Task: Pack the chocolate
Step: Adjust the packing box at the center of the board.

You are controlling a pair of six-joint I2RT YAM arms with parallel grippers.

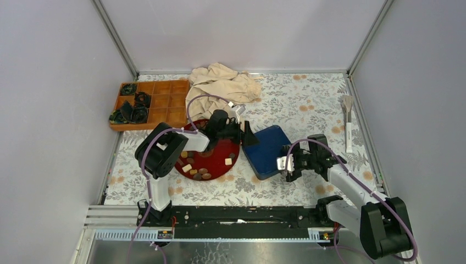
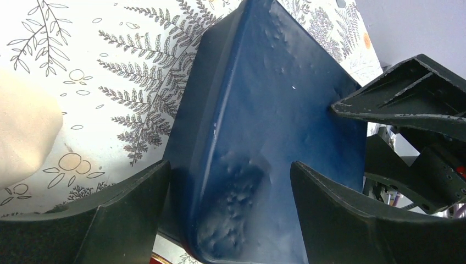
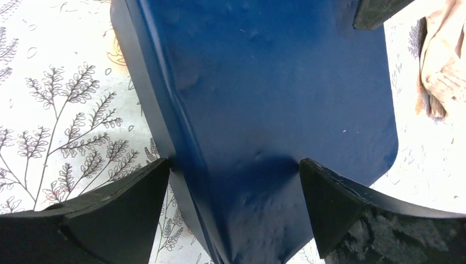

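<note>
Top external shows the chocolate lying loose on a red plate left of the tabletop's middle. The brown and cream pieces sit mostly toward the plate's near rim. Just right of the plate lies a blue box. The left gripper reaches across the plate to the box's left corner. Its jaws are spread wide and hold nothing. The right gripper is at the box's near-right edge, also spread wide. In its wrist view the fingers straddle the box without clamping it. A tray with black cups fills the far-left corner. A cloth lies at the far edge and a brush along the right edge.
</note>
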